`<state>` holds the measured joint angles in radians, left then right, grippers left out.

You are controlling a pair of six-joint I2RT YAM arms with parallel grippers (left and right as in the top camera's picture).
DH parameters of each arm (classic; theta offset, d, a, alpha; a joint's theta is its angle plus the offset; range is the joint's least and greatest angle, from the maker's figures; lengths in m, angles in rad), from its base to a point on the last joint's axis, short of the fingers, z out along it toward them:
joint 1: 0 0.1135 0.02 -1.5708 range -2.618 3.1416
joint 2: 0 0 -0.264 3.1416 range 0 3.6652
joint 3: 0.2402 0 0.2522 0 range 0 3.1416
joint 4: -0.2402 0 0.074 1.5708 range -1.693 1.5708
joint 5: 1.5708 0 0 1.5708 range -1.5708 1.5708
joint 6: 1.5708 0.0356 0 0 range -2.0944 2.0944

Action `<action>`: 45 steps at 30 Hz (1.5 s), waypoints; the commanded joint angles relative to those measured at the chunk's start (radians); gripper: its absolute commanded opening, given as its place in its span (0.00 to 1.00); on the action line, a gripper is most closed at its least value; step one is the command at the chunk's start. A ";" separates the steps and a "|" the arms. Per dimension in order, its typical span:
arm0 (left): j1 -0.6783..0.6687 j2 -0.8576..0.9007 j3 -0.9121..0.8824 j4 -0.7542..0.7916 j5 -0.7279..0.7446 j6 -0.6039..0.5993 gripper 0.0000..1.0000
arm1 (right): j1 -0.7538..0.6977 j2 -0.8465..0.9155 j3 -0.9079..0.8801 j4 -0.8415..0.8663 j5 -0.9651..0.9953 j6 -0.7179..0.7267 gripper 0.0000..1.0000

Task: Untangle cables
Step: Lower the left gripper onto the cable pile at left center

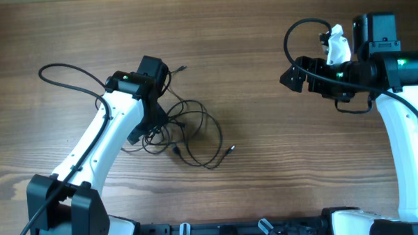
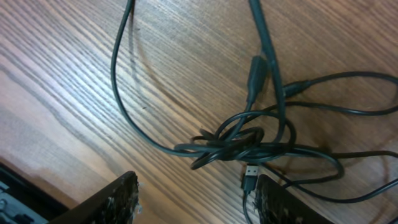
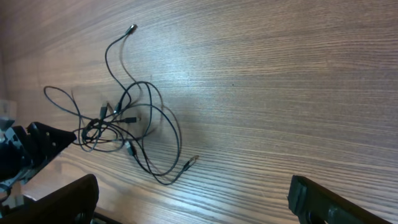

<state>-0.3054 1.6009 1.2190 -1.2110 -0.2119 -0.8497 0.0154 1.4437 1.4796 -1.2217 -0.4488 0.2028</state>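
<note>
under the left claw [image 2: 198, 186], perhaps three cables [image 2: 230, 147] lie tangled together.

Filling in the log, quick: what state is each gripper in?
Left gripper: open, just above the tangled thin black cables, holding nothing.
Right gripper: open, empty.

Nothing can be read in any view: no text, label, brand, number or sign shows on the brown wood-grain bench [image 2: 74, 74] or on the thin black tangled cables [image 2: 230, 148].
</note>
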 commanded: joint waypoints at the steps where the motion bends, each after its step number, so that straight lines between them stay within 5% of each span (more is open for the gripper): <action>1: 0.007 0.004 -0.011 0.029 -0.013 0.026 0.63 | 0.008 0.006 -0.003 0.006 -0.012 -0.017 1.00; 30: 0.007 0.074 -0.011 0.032 -0.013 0.061 0.54 | 0.011 0.006 -0.003 0.006 -0.012 -0.017 1.00; 36: 0.007 0.090 -0.011 0.053 -0.013 0.061 0.38 | 0.011 0.006 -0.003 0.005 -0.012 -0.017 1.00; 45: 0.007 0.090 -0.011 0.050 0.051 0.093 0.37 | 0.011 0.006 -0.003 0.005 -0.012 -0.017 1.00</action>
<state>-0.3054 1.6817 1.2163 -1.1614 -0.2031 -0.7921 0.0193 1.4437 1.4796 -1.2186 -0.4488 0.2028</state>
